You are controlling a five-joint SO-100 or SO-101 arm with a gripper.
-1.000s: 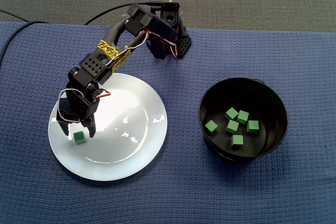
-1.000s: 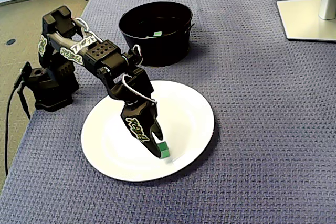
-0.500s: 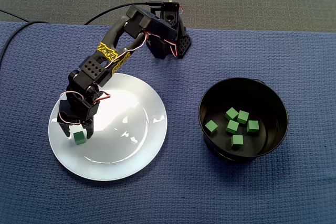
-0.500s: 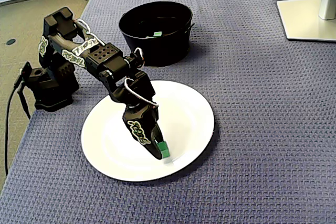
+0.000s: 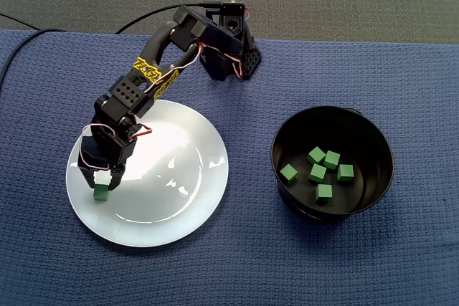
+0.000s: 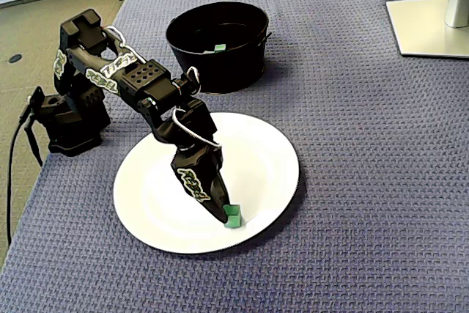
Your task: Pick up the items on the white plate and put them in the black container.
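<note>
Grasp step: black pincer [image 5: 101, 184] meets the small green cube [image 5: 101, 192] near the round white plate's [image 5: 179, 206] rim, clamping cannot be told; next: lift toward black round container [image 5: 373, 141] beside the plate.

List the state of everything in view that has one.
gripper: green cube at its fingertips, whether shut on it cannot be told.
green cube: low on the plate, not lifted clear; whether pinched cannot be told.
white plate: flat on the cloth, holds only that cube.
black container: upright, open-topped.
six cubes: loose inside the container.
</note>
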